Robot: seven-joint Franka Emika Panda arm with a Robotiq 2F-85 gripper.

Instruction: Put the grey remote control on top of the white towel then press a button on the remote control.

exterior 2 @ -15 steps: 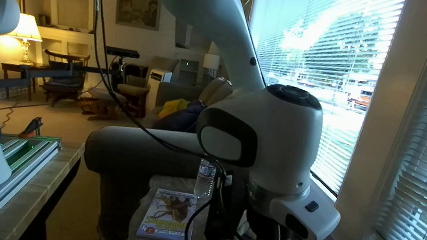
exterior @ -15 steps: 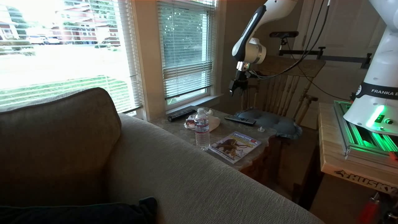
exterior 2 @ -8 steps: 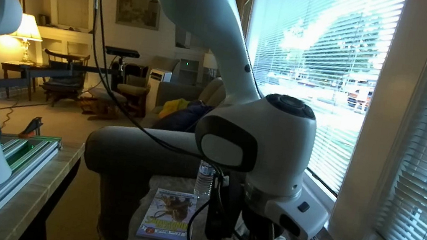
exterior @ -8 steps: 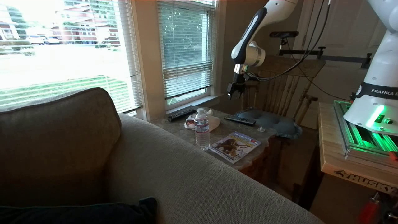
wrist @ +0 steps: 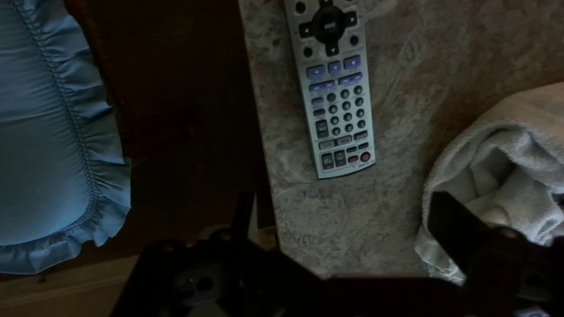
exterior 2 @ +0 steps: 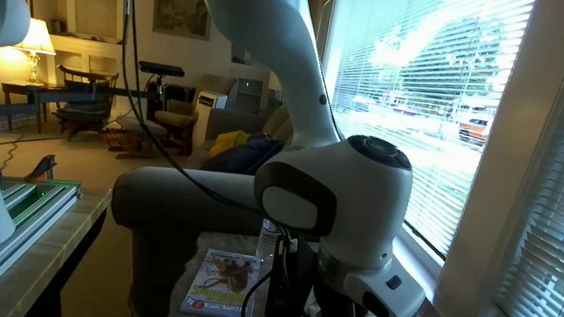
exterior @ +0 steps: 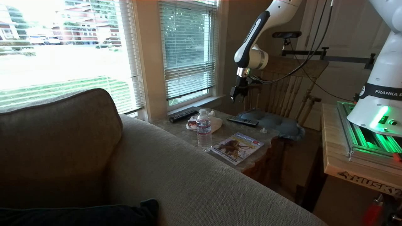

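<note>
Black 2-fingered gripper (wrist: 343, 198), jaws wide apart and empty, hangs clear of a long grey plastic remote control (wrist: 338, 99), probably light, stiff, best pinched across its middle.

HUSKY was read on the front of the workbench (exterior: 333, 141), FRANKA on the band (exterior: 383, 91) round the robot's base (exterior: 366, 110). Near the left edge of the tabletop (wrist: 321, 229) in the wrist view, the remote control (wrist: 341, 103) bore arrows on its direction keys (wrist: 306, 30); smaller markings were indistinct. In an exterior view, the magazine (exterior 2: 223, 285) at the tabletop's left edge carried blurred lettering.
</note>
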